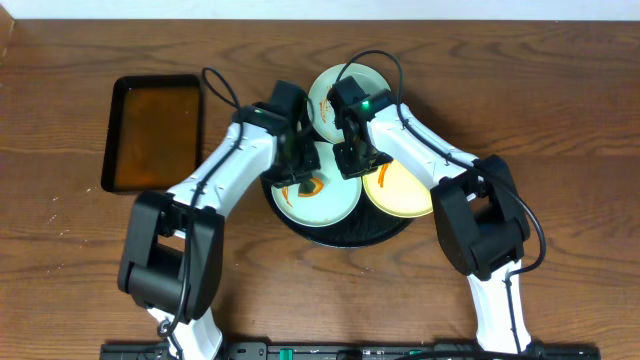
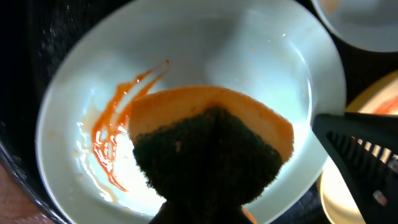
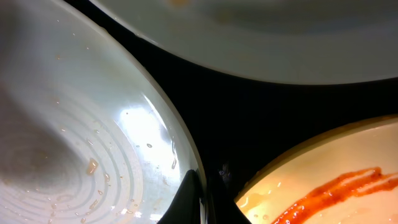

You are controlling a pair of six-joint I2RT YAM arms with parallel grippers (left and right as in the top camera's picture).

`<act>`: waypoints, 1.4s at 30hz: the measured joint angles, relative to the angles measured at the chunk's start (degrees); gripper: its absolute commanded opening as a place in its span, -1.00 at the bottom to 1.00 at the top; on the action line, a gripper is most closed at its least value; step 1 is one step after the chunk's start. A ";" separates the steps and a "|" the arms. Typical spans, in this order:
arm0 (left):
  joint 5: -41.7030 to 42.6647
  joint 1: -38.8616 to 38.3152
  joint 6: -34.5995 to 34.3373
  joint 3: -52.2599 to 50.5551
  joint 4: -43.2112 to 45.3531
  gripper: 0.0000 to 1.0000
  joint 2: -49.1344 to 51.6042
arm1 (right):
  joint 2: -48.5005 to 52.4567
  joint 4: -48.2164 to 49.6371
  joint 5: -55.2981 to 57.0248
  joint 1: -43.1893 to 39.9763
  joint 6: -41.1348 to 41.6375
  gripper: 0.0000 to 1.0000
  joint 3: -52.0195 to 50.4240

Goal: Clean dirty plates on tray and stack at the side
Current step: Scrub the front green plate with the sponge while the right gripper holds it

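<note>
The round black tray [image 1: 345, 235] holds a mint plate [image 1: 325, 205] at front left with orange streaks and a yellow plate [image 1: 400, 190] at right. A second pale plate [image 1: 335, 90] lies at the back. My left gripper [image 1: 297, 165] is shut on a green-and-orange sponge [image 2: 208, 155] and presses it on the streaked mint plate [image 2: 249, 56]. My right gripper [image 1: 352, 155] is shut on that plate's rim [image 3: 180, 143], as the right wrist view [image 3: 202, 199] shows. The yellow plate [image 3: 336, 186] carries an orange streak.
A small rectangular black tray with a brown bottom [image 1: 155, 130] sits at the far left on the wooden table [image 1: 560, 100]. The right gripper's finger [image 2: 357, 149] shows at the plate's edge in the left wrist view.
</note>
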 measured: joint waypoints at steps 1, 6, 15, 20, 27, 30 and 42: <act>-0.92 -0.70 -1.01 -0.13 0.07 -0.85 0.00 | 0.00 0.00 0.02 0.00 0.00 -0.98 0.00; -6.54 -3.80 -6.12 -0.85 3.21 -0.85 1.22 | 0.00 0.00 0.02 0.00 0.00 -0.98 0.00; -5.86 -3.63 -7.43 -0.31 4.09 -0.85 6.75 | 0.02 0.00 0.02 0.02 0.00 -0.98 0.00; -7.87 -3.65 -7.34 0.20 3.08 -0.86 6.95 | 0.02 -0.04 0.07 0.02 0.00 -0.98 0.00; -20.35 -1.40 -1.73 0.55 -0.85 -0.85 7.02 | 0.02 -0.13 -0.15 0.02 0.02 -0.98 0.02; -21.75 -0.13 0.87 0.59 -0.94 -0.85 6.99 | 0.02 0.15 -1.22 0.22 0.20 -0.98 0.07; -10.82 1.79 3.67 0.52 0.74 -0.38 1.20 | 0.02 -0.20 -1.09 0.31 0.39 -0.98 0.13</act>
